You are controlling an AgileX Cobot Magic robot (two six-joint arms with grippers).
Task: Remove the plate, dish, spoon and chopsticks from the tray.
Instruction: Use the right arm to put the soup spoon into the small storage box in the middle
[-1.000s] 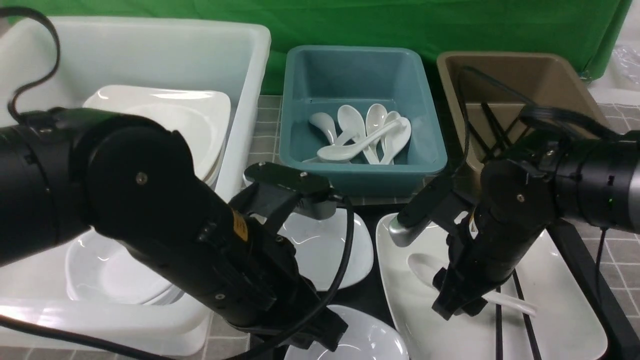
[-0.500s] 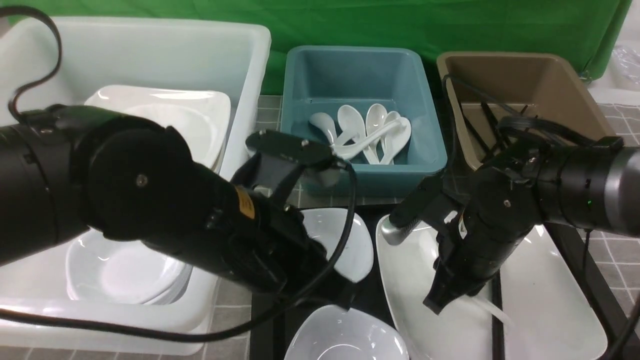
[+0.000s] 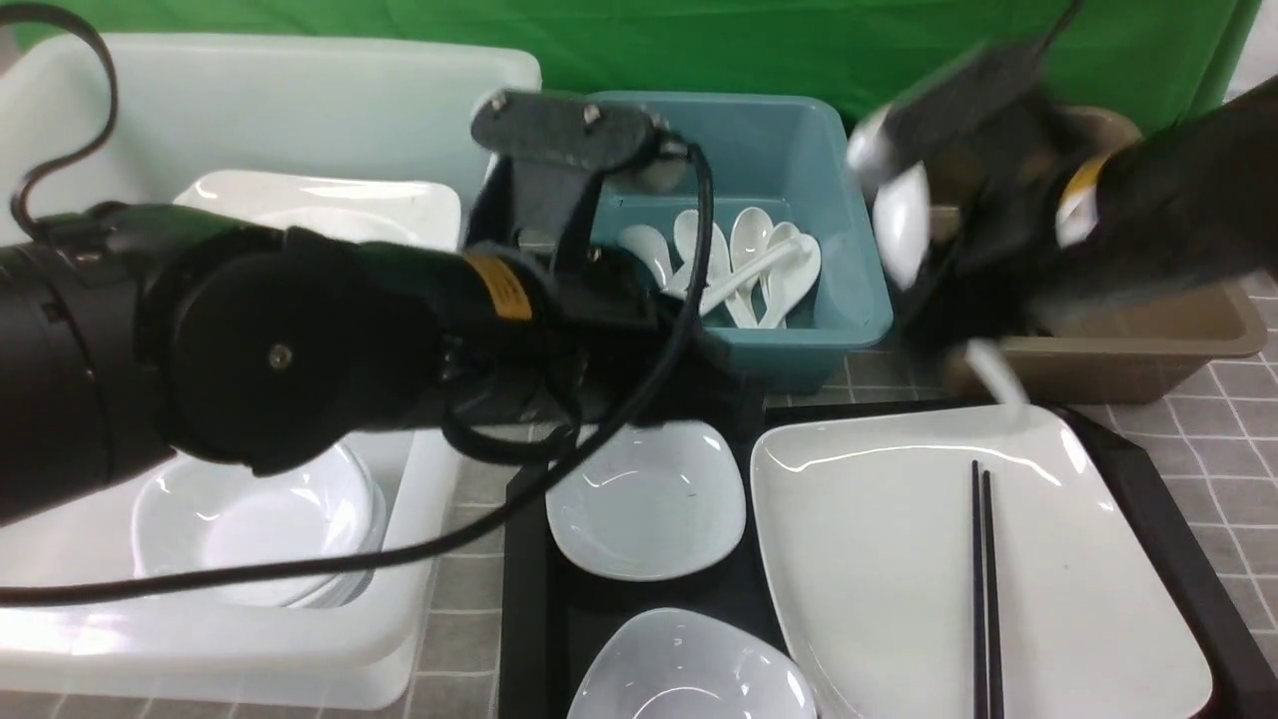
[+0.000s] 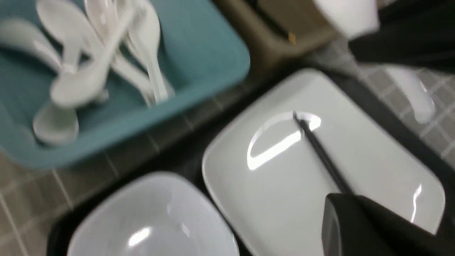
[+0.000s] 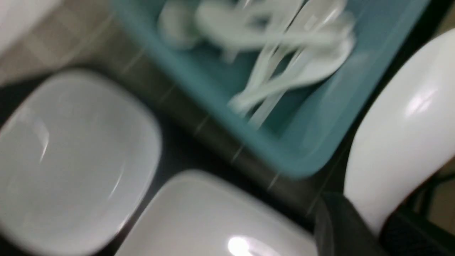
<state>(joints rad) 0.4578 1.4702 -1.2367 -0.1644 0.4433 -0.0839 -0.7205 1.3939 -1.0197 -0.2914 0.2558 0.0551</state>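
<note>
My right gripper (image 3: 944, 310) is shut on the white spoon (image 3: 904, 235) and holds it, blurred, in the air between the blue and brown bins. In the right wrist view the spoon (image 5: 398, 135) runs down between the dark fingers (image 5: 332, 224). The large white plate (image 3: 879, 569) lies on the right of the black tray (image 3: 524, 559), with the black chopsticks (image 3: 983, 589) lying lengthwise on it. Two small dishes (image 3: 644, 499) (image 3: 689, 669) sit on the tray's left. My left gripper (image 4: 341, 220) is shut and empty, above the small dishes.
The blue bin (image 3: 849, 300) behind the tray holds several white spoons. The brown bin (image 3: 1198, 335) stands at the back right. A big white bin (image 3: 300, 90) on the left holds stacked plates and dishes. My bulky left arm (image 3: 280, 350) crosses in front of it.
My right gripper closed on the spoon, lifted it off the plate and swung it up and back toward the bins. My left arm rose and drew back from the near dish.
</note>
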